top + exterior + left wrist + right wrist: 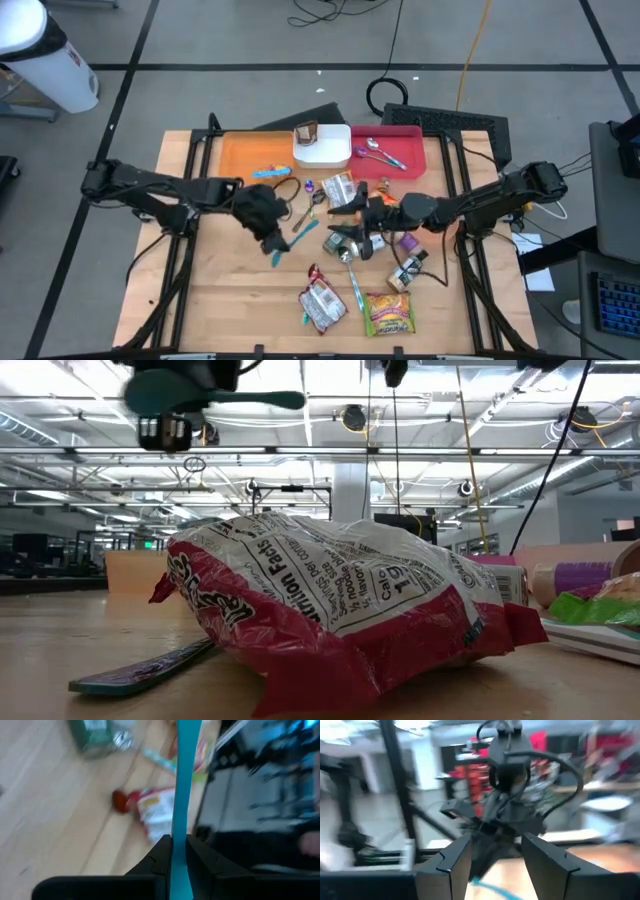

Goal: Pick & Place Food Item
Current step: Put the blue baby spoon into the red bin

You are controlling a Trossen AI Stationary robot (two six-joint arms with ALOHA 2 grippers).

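Observation:
My left gripper [268, 230] hangs over the table's middle, shut on a long blue utensil [180, 780], which also shows in the high view [277, 253] and at the top of the low view [250, 400]. My right gripper [492, 860] is open and empty, right of the middle [345, 207], facing the left arm. A red-and-white snack bag [322, 305] lies flat on the wood near the front edge and fills the low view [330, 610]. A yellow-green snack bag [388, 313] lies to its right. My left gripper pinches the blue utensil's flat handle [178, 847] between its two fingers. The utensil runs on along the fingers and out past their tips. It is lifted clear of the table and shows about level in the low view.
An orange tray [240, 155], a white container [322, 148] and a red tray [400, 140] with spoons stand at the back. Small packets, a can and loose cutlery crowd the middle; a teal utensil [355, 287] lies between the bags. Bare wood lies at the near left.

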